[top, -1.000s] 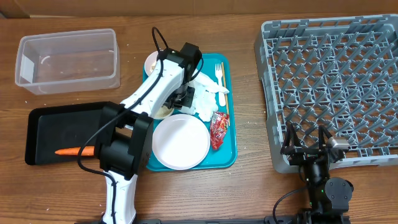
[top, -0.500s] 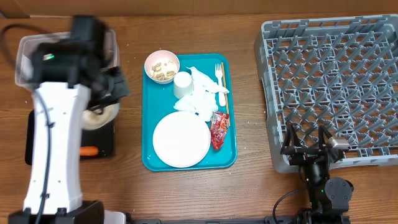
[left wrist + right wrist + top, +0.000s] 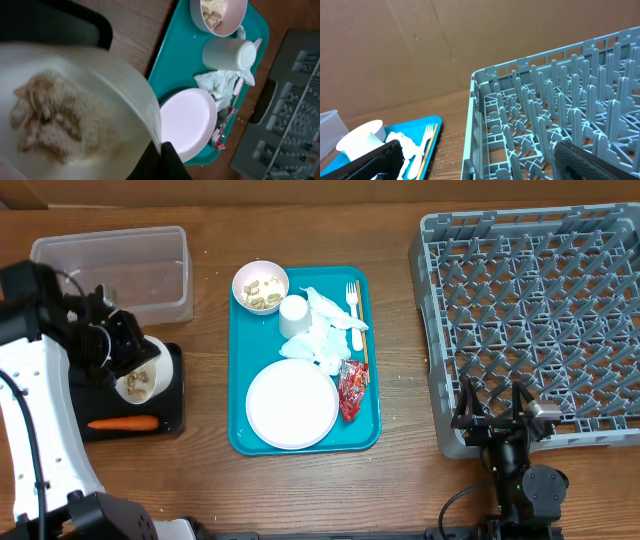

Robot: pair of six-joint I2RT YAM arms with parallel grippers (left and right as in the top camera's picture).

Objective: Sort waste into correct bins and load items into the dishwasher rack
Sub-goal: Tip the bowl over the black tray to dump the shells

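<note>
My left gripper (image 3: 130,360) is shut on the rim of a small white bowl (image 3: 138,381) of beige food scraps and holds it tilted over the black tray (image 3: 170,418). In the left wrist view the black fingers (image 3: 167,159) pinch the bowl (image 3: 55,120) at its rim. An orange carrot (image 3: 122,422) lies in the black tray. The clear tub (image 3: 110,275) stands behind. On the teal tray (image 3: 240,430) are a second bowl with scraps (image 3: 260,286), a cup (image 3: 292,315), napkins (image 3: 325,342), a plate (image 3: 291,405), a red wrapper (image 3: 352,388), a fork (image 3: 352,305) and a stick (image 3: 363,340). My right gripper (image 3: 497,420) is open and empty at the near edge of the grey rack (image 3: 540,310).
The right wrist view shows the rack's corner and pegs (image 3: 555,115), the cup (image 3: 362,135), fork (image 3: 426,137) and napkins (image 3: 405,145). My left arm's white links run along the table's left edge (image 3: 30,410). Bare wood lies between the teal tray and the rack.
My left gripper has carried the bowl of scraps off the teal tray, leftward to above the black tray. The right arm has not moved.
</note>
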